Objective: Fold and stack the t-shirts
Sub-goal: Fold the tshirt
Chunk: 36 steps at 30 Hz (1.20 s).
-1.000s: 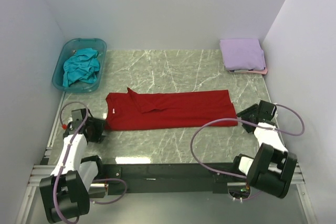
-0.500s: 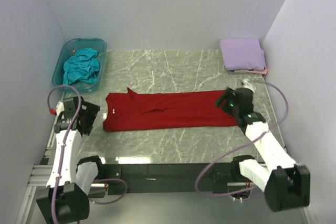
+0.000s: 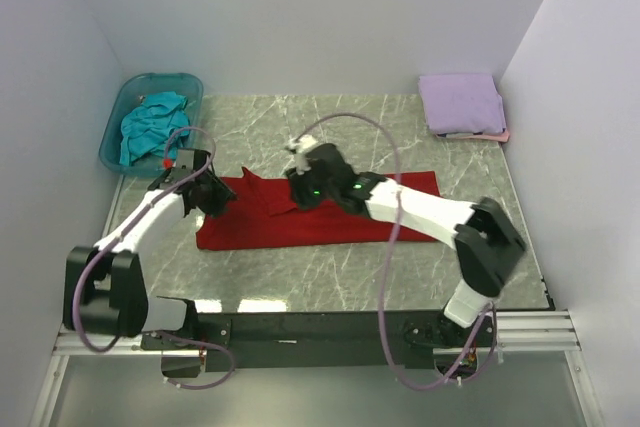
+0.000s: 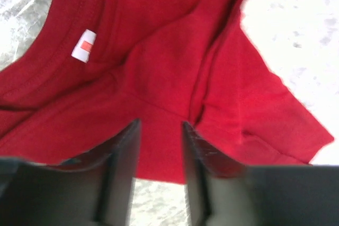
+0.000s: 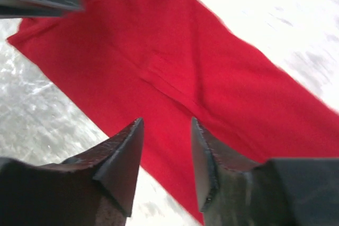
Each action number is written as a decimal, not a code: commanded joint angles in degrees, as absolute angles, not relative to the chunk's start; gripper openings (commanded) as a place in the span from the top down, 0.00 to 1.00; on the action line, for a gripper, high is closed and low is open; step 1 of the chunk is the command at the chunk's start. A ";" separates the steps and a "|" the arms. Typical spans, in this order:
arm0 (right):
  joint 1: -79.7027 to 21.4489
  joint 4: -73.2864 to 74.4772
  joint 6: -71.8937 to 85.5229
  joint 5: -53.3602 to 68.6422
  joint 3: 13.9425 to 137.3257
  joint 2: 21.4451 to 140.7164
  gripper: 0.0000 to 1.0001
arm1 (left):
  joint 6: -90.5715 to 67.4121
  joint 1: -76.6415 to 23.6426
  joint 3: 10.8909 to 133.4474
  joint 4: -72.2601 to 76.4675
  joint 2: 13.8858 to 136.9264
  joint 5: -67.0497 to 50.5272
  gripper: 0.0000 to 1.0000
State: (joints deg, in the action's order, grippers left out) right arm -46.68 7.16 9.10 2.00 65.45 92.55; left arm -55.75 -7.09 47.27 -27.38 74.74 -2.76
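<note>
Where the table (image 3: pixel 300 275) ends at the far left, a see-through blue-green tub (image 3: pixel 112 142) sits by the wall, and the teal t-shirt (image 3: pixel 152 127) lies in a messy heap inside it. Just right of the tub and nearer the front, the left gripper (image 3: pixel 212 197) is down at the left end of the deep red t-shirt (image 3: pixel 330 222), the end with the neck hole. Its own camera shows its two black fingers (image 4: pixel 124 168) a little way apart, with red cloth showing in the gap and nothing pinched between them. A small white label (image 4: pixel 83 46) sits inside the neck, close to that gripper. The deep red t-shirt lies flat in a long strip across the middle of the table, with a sleeve folded over on top near its left end. The right arm reaches far over to the left, so the right gripper (image 3: pixel 303 187) is over the far edge of the strip, a bit left of the middle. Its two fingers (image 5: pixel 122 157) are apart too, pointing down at the red cloth, and they hold nothing. At the far right corner, the lavender t-shirt (image 3: pixel 460 102) sits folded in a neat square on top of the pale pink t-shirt (image 3: pixel 498 135), and only a thin edge of the pink one peeks out.
</note>
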 commanded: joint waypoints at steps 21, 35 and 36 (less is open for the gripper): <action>-55.02 11.34 -5.62 -3.07 90.44 122.51 0.57 | -56.69 -6.42 37.62 -20.21 84.03 -1.76 0.63; -50.99 8.26 -4.75 -10.11 90.88 122.26 0.78 | -55.72 -5.62 35.95 -21.80 80.95 -1.32 0.63; -50.28 8.44 -4.31 -9.85 91.23 122.43 0.78 | -55.72 -5.54 35.77 -21.88 80.69 -1.32 0.63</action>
